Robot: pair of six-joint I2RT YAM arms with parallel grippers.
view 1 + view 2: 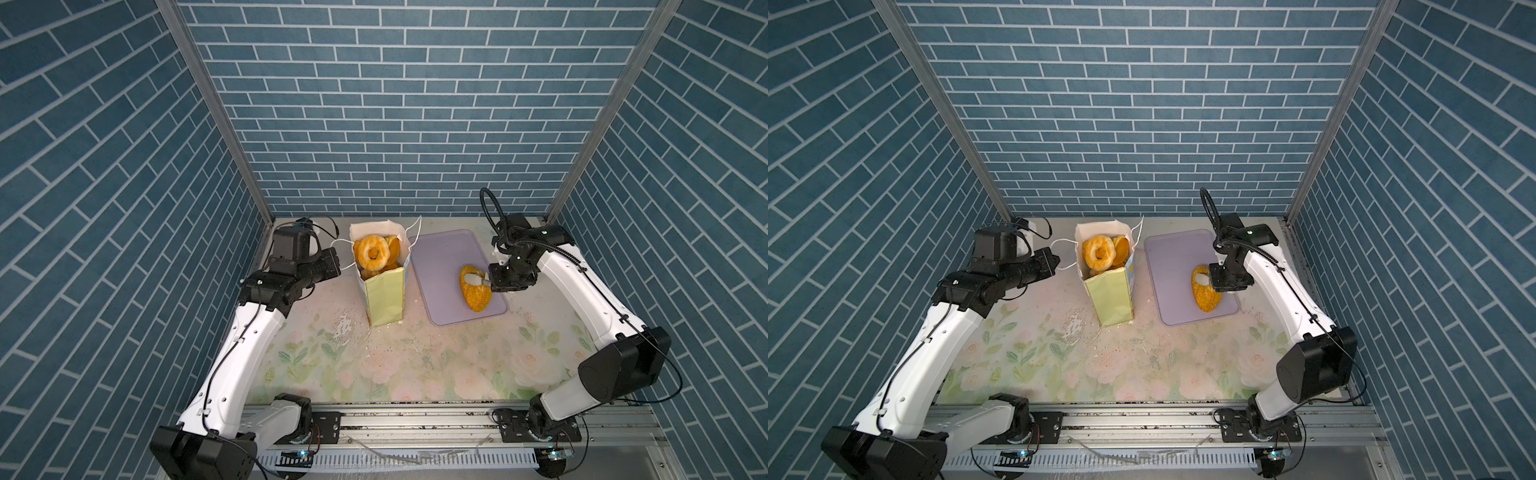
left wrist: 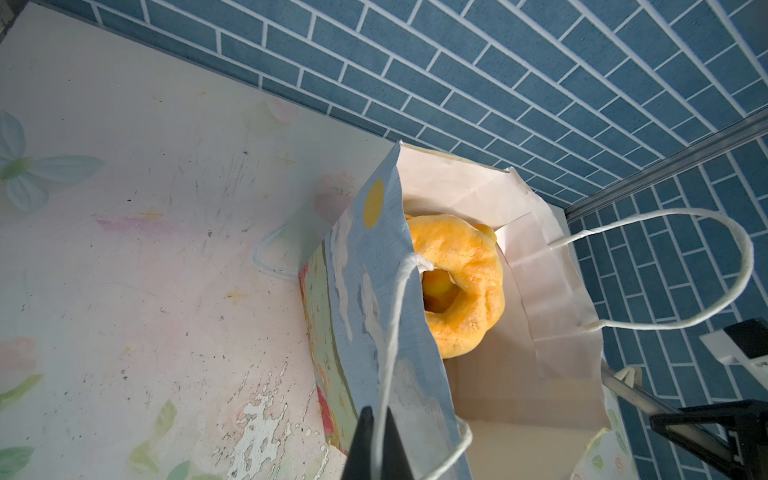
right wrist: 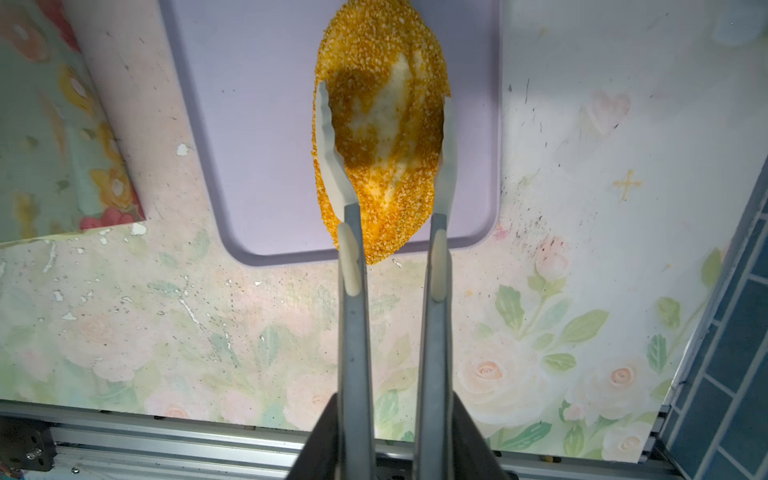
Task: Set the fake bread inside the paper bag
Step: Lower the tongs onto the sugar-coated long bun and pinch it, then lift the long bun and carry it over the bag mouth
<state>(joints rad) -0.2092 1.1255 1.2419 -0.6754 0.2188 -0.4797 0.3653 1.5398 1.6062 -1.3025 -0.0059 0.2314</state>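
Note:
The paper bag (image 1: 384, 299) (image 1: 1111, 301) (image 2: 374, 299) stands upright and open at the back of the table. A ring doughnut (image 1: 372, 251) (image 1: 1098, 251) (image 2: 461, 286) lies on top of other fake bread inside it. My left gripper (image 1: 334, 264) (image 2: 376, 415) is shut on the bag's white cord handle (image 2: 395, 324). My right gripper (image 1: 505, 282) (image 3: 394, 399) holds grey tongs, whose white tips (image 3: 324, 124) squeeze a seeded oval loaf (image 1: 476, 295) (image 1: 1206, 297) (image 3: 382, 124) over the lilac tray (image 1: 440, 266) (image 3: 249, 124). I cannot tell whether the loaf is lifted.
The tray sits just right of the bag, with a narrow strip of table between them. The floral table top (image 1: 395, 365) has peeled paint and crumbs near the bag's foot. Blue brick walls close in on three sides. An aluminium rail (image 1: 415, 419) runs along the front.

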